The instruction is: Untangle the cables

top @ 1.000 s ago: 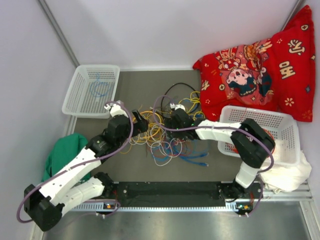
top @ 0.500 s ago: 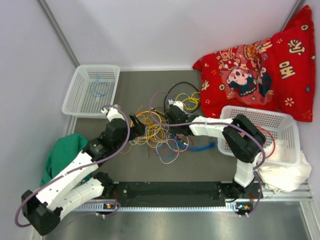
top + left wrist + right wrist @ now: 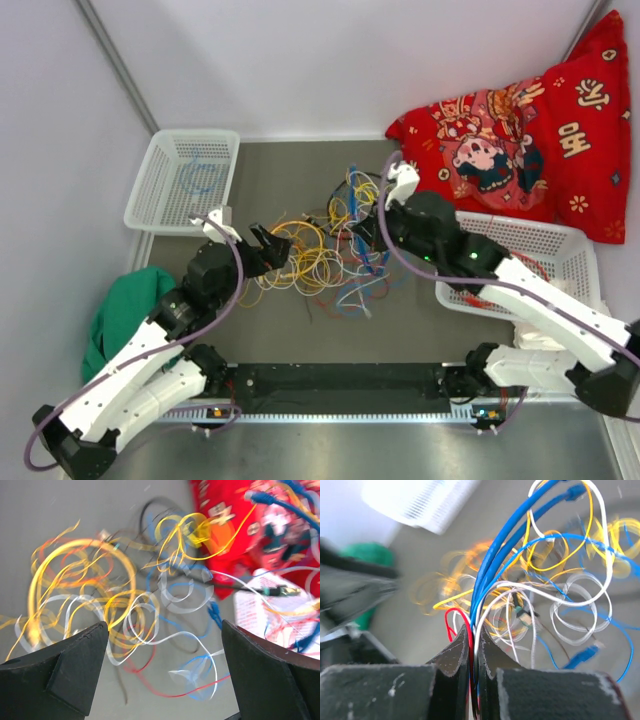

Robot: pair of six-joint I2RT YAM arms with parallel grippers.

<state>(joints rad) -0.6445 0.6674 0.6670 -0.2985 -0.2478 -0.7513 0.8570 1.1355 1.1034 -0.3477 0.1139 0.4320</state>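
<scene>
Blue, white and red cables [image 3: 482,585] sit pinched in the right end effector [image 3: 472,637], above the rest mid-tabletop [image 3: 290,175]; the left end effector [image 3: 164,630] gapes wide. Dragging several strands together could tighten knots.

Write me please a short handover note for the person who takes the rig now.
Left gripper: open, empty, beside the cables.
Right gripper: shut on a bunch of blue, white and red strands.
Cables: one tangled heap between the arms; a blue loop lies in the left basket.
Done: hardly anything separated.
To do: pull strands apart one by one.
</scene>
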